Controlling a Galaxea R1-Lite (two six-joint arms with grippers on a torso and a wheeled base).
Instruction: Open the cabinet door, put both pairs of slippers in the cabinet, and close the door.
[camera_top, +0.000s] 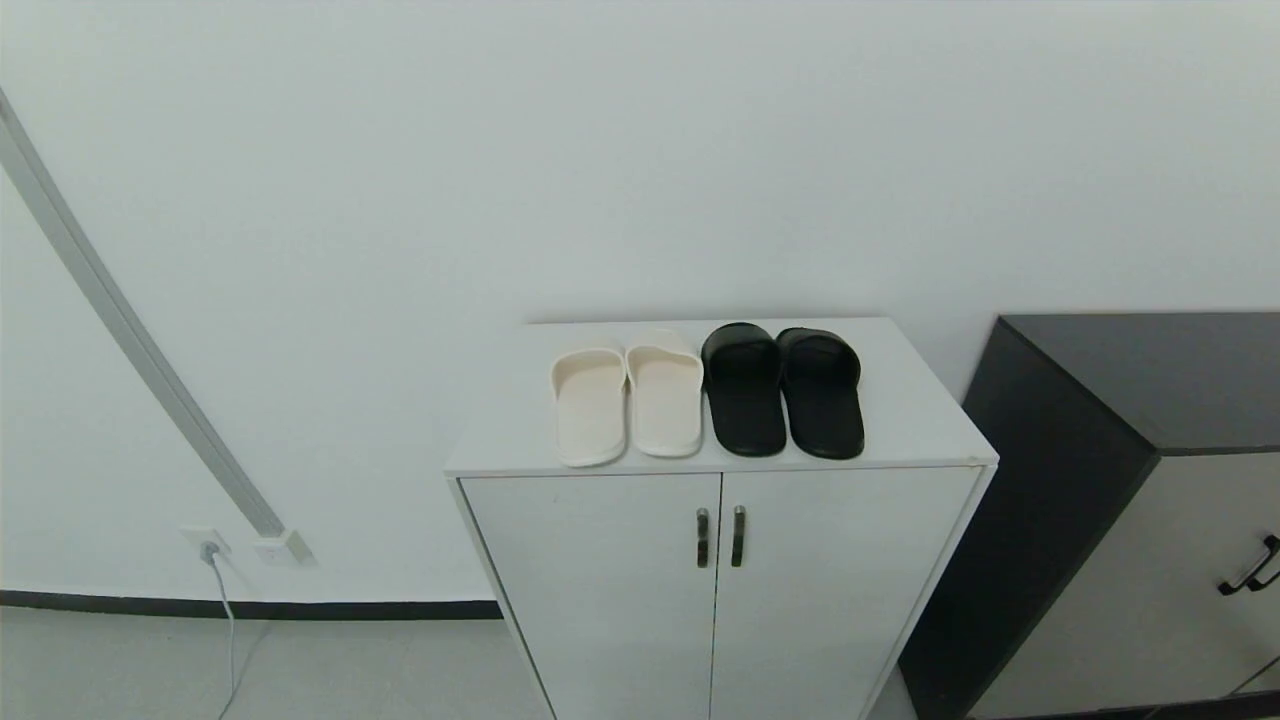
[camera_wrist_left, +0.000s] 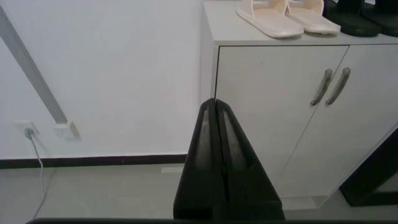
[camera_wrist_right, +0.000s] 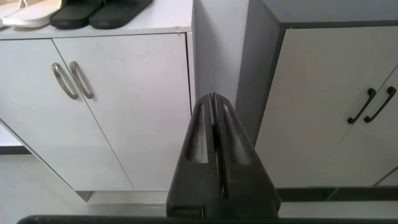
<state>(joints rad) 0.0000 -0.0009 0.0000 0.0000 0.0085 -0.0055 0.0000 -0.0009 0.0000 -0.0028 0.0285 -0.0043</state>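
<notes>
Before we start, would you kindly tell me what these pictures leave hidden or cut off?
- Inside of the white cabinet: hidden by its shut doors, every view.
- Its foot: cut off by the head view's lower edge.
- Black slippers, cream slippers: partly cut off by the wrist views' edges.

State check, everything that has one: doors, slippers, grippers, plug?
white cabinet doors: both shut
cream slippers: side by side on the cabinet top, not stowed
black slippers: on the cabinet top next to the cream pair, not stowed
left gripper: shut, empty
right gripper: shut, empty
dark cabinet doors: shut
wall plug: plugged in
</notes>
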